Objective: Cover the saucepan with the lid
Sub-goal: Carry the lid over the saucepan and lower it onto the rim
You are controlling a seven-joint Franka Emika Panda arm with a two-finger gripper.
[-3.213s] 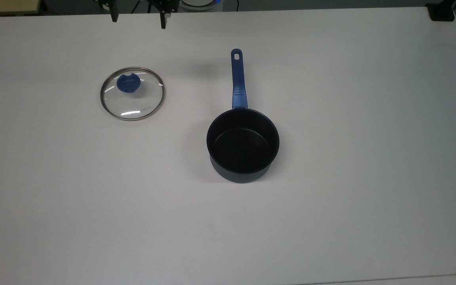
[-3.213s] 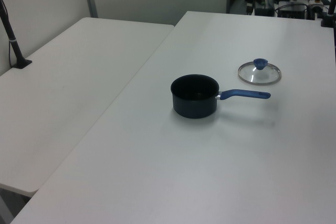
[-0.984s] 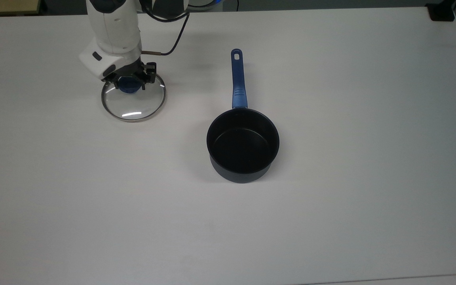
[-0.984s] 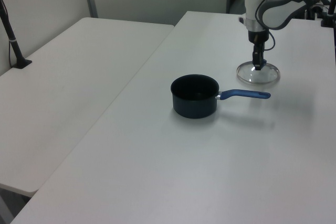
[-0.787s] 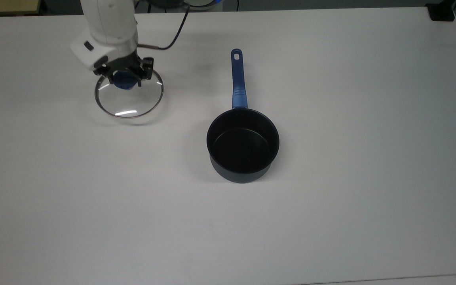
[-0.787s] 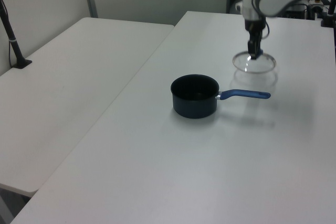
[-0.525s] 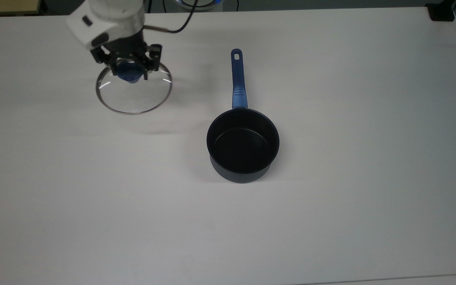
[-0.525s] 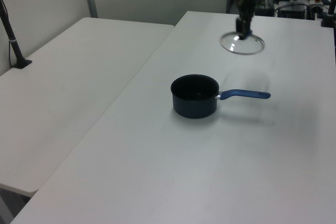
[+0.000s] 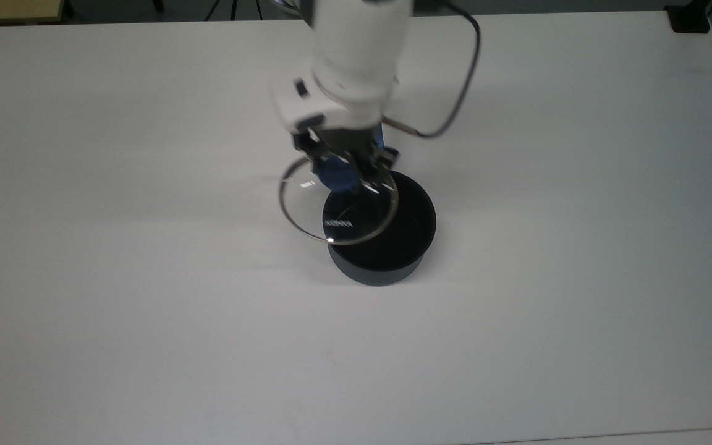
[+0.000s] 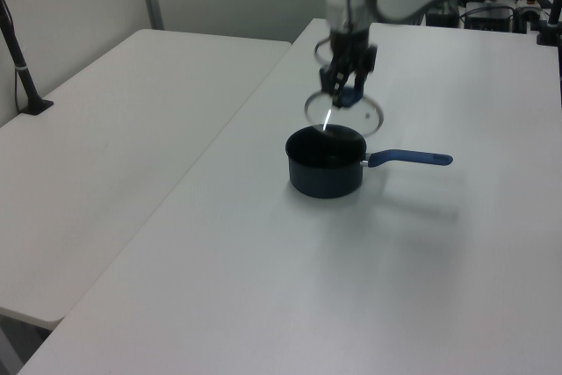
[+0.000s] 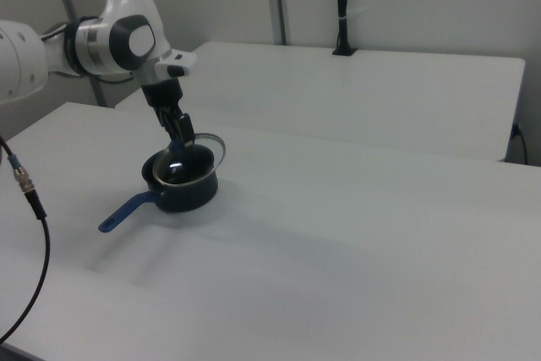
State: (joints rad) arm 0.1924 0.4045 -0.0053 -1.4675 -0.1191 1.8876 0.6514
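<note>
My gripper [image 9: 340, 175] is shut on the blue knob of the lid [image 9: 309, 204], a clear glass disc with a thin metal rim. The lid hangs tilted in the air. In the top view it overlaps the left part of the saucepan [image 9: 406, 244], which is black inside. In the left view the lid [image 10: 344, 115] hangs just above the saucepan [image 10: 325, 173], on its far side, held by the gripper [image 10: 349, 92]. The long blue handle [image 10: 409, 158] points to the left view's right. In the right view the lid [image 11: 199, 148] sits over the saucepan [image 11: 188, 194].
The white table [image 9: 146, 309] spreads wide around the pan. A second white table [image 10: 114, 147] joins it on the left view's left, with a black post [image 10: 19, 63] on it. A black cable [image 9: 462, 93] trails from the arm. A black object [image 9: 690, 20] sits at the top view's far right corner.
The gripper came down on the lid at the top view's left, shut on its knob, lifted it off the table and carried it right to the saucepan.
</note>
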